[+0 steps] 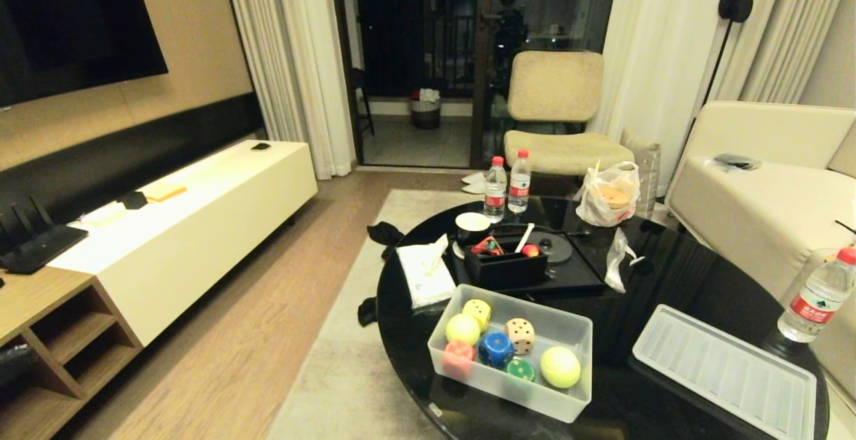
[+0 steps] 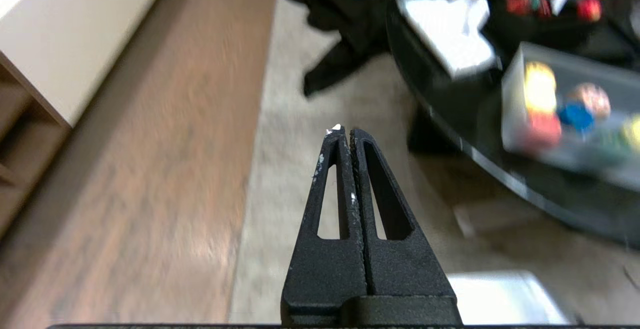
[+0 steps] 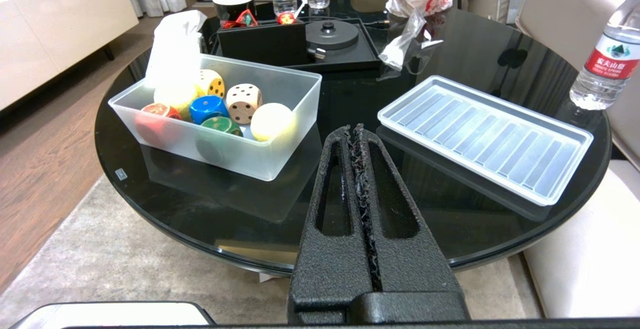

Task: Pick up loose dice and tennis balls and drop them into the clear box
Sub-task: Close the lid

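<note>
The clear box [image 1: 495, 390] stands open near the front of the round black table [image 1: 675, 266]. Inside it lie the pale tan dice [image 1: 520, 335], two tennis balls [image 1: 560, 367] [image 1: 463, 328] and yellow, blue, red and green spotted cubes. Its ribbed lid [image 1: 725, 373] lies flat to the right of it. Neither arm shows in the head view. My left gripper [image 2: 346, 131] is shut and empty, out over the rug beside the table, with the box [image 2: 515, 119] off to one side. The right gripper [image 3: 352, 130] is shut and empty, low before the table's near edge, facing the box [image 3: 220, 154] and the lid [image 3: 485, 136].
Behind the box sit a black organiser box [image 1: 505, 269], a tissue pack [image 1: 424, 273], two water bottles [image 1: 495, 189] and a plastic bag [image 1: 608, 196]. A third bottle [image 1: 819, 299] stands at the table's right edge. Dark cloth [image 2: 345, 34] lies on the rug; a sofa [image 1: 756, 206] is on the right.
</note>
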Available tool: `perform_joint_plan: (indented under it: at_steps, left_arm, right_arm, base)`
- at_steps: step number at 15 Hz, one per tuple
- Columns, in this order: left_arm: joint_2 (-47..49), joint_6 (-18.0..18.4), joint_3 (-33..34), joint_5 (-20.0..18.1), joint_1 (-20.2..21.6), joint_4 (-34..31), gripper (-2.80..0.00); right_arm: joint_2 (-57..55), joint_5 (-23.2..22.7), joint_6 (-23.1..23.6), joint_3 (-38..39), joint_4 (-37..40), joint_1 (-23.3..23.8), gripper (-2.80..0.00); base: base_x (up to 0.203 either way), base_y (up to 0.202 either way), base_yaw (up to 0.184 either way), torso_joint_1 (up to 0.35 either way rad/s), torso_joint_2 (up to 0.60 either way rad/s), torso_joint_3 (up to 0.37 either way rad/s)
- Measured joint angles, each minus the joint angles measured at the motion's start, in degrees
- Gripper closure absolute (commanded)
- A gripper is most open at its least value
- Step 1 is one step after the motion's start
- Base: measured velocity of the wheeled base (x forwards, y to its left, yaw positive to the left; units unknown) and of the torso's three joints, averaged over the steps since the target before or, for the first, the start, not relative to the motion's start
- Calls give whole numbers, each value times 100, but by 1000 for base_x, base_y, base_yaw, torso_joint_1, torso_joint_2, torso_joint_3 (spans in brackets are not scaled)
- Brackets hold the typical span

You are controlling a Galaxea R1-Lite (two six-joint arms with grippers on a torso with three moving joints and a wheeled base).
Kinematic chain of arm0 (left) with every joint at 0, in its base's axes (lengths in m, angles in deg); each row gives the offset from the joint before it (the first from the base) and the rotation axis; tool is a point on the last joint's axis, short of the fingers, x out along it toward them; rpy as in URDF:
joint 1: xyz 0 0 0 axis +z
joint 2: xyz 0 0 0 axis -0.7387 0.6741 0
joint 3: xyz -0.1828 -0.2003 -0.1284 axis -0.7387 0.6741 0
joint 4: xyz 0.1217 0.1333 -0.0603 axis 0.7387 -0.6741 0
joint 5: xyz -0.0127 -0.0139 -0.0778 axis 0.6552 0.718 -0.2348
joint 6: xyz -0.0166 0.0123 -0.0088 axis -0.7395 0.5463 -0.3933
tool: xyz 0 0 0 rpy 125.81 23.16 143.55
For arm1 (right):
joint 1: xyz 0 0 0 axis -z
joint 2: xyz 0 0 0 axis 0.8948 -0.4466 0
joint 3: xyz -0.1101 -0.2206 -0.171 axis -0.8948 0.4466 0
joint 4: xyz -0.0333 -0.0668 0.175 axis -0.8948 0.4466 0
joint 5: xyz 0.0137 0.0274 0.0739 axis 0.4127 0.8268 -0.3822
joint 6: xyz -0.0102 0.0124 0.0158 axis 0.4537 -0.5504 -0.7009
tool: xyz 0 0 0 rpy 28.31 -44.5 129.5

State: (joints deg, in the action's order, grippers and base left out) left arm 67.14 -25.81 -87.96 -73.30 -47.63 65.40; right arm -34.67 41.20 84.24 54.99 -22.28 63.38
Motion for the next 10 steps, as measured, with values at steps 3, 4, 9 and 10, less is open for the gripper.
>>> perform_joint_plan:
  at_steps: [3,4,9,10]
  left_arm:
    - [-389,10,790,-659,61,39,0]
    - [-451,28,990,-778,58,46,0]
    - [-1249,-127,1788,-541,251,105,0]
    - [-1506,-117,1878,-317,294,108,0]
  right_arm:
    - [0,-1,0,0,5,2,0]
    - [0,0,0,0,2,2,0]
    - [0,0,0,0,2,2,0]
    - [-1,0,2,0,2,2,0]
  base:
    - [0,0,0,0,0,0]
    - [0,0,0,0,0,0]
    - [0,0,0,0,0,0]
    - [0,0,0,0,0,0]
